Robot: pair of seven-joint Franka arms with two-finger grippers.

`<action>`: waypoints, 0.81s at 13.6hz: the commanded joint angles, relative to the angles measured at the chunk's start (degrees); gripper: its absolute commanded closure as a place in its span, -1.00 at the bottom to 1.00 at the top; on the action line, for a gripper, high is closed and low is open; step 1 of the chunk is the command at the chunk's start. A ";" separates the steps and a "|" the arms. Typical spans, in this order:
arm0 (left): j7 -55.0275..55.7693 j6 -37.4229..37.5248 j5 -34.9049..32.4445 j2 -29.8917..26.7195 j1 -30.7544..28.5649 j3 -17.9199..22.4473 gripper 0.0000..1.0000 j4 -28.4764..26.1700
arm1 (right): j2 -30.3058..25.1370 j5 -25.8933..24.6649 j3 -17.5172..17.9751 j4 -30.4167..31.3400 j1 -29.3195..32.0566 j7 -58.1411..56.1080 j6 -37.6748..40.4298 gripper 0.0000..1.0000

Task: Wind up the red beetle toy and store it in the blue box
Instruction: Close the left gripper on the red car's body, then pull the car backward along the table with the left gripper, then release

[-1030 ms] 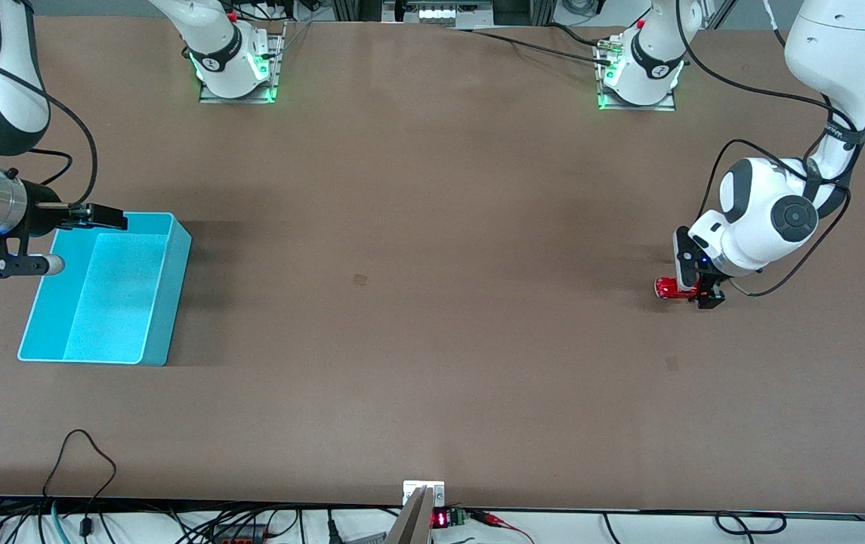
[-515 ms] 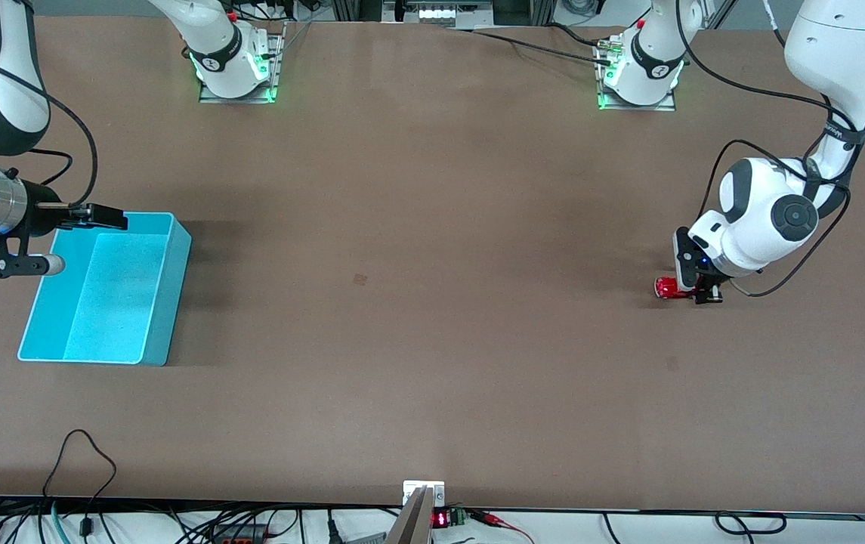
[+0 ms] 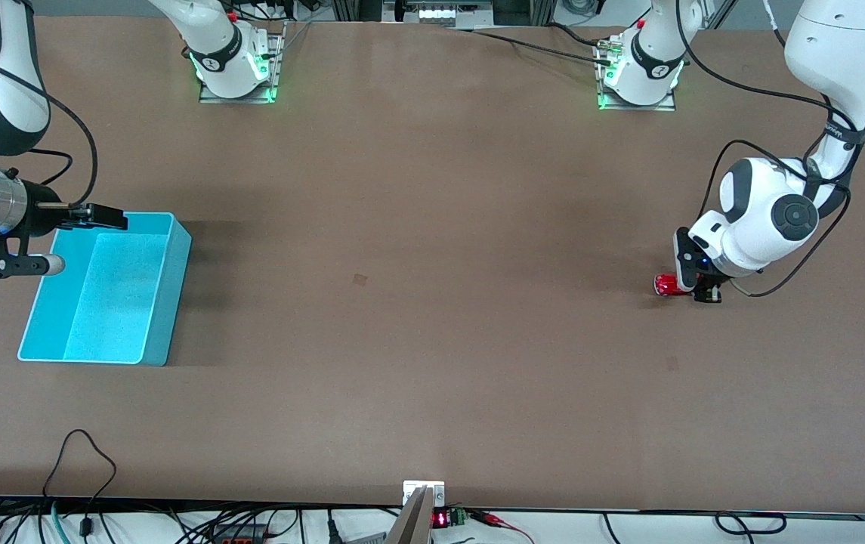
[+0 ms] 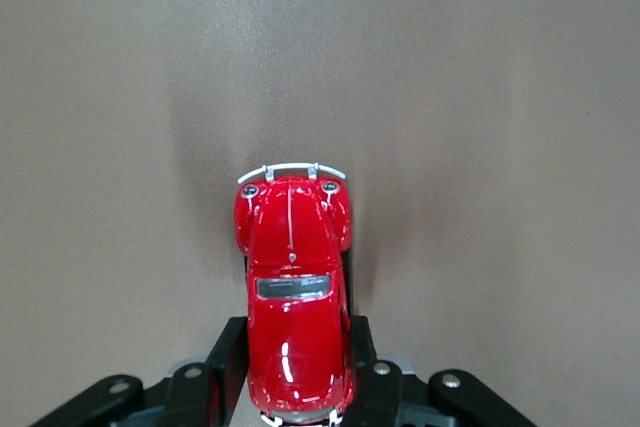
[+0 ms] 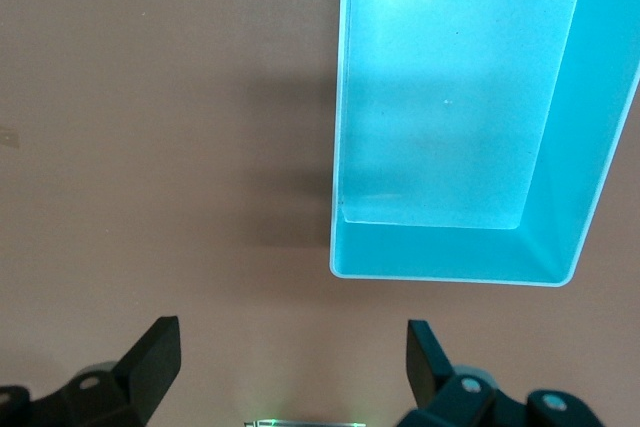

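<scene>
The red beetle toy (image 3: 665, 285) is at the left arm's end of the table, low on the brown surface. My left gripper (image 3: 698, 292) is shut on its rear half; in the left wrist view the black fingers (image 4: 232, 352) press both sides of the glossy red body (image 4: 293, 287). The blue box (image 3: 175, 295) stands empty at the right arm's end. My right gripper (image 3: 103, 217) hangs open and empty over the box's rim that is farthest from the front camera. Its fingers (image 5: 155, 352) are spread wide, with the box (image 5: 600, 147) ahead of them.
Both arm bases (image 3: 236, 68) stand with green lights along the table edge farthest from the front camera. Cables (image 3: 81, 453) and a small display (image 3: 440, 520) lie along the edge nearest it. Bare brown tabletop (image 3: 417, 264) stretches between the toy and the box.
My left gripper's fingers have closed in on the red toy's sides and the hand has shifted slightly. The right arm and the box have not moved.
</scene>
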State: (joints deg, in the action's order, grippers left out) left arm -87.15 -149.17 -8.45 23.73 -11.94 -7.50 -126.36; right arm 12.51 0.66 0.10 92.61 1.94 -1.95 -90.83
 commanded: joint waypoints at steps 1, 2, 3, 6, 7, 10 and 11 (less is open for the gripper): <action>-0.22 -0.24 -0.34 -0.96 -0.45 -0.23 0.34 -0.91 | -0.12 -0.75 0.26 -0.32 0.00 0.20 0.66 -1.00; -0.30 -0.24 -0.34 -0.96 -0.45 -0.23 0.40 -0.82 | -0.12 -0.75 0.25 -0.32 0.00 0.19 0.66 -1.00; -0.65 -0.24 -0.51 -0.79 -0.45 -0.23 0.42 -0.74 | -0.12 -0.75 0.34 -0.32 0.00 0.19 0.66 -1.00; -0.39 0.20 -0.43 0.70 -0.80 0.12 0.48 -0.65 | -0.12 -0.75 0.26 -0.32 0.00 0.19 0.66 -1.00; -0.48 0.20 -0.51 1.23 -1.41 0.29 0.48 -0.47 | -0.12 -0.75 0.34 -0.32 0.00 0.19 0.66 -1.00; -1.53 0.29 -0.87 1.50 -2.90 0.47 0.50 -0.29 | -0.12 -0.75 0.34 -0.41 0.09 0.19 0.66 -1.00; -3.19 0.29 -0.87 1.59 -3.78 0.47 0.52 -0.21 | -0.12 -0.75 0.26 -0.41 0.00 0.19 0.66 -1.00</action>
State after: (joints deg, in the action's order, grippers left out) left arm -87.67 -149.13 -8.45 23.75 -13.92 -7.14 -126.35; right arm 12.51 0.66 0.11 92.61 1.91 -1.95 -90.83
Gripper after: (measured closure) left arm 0.559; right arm 0.000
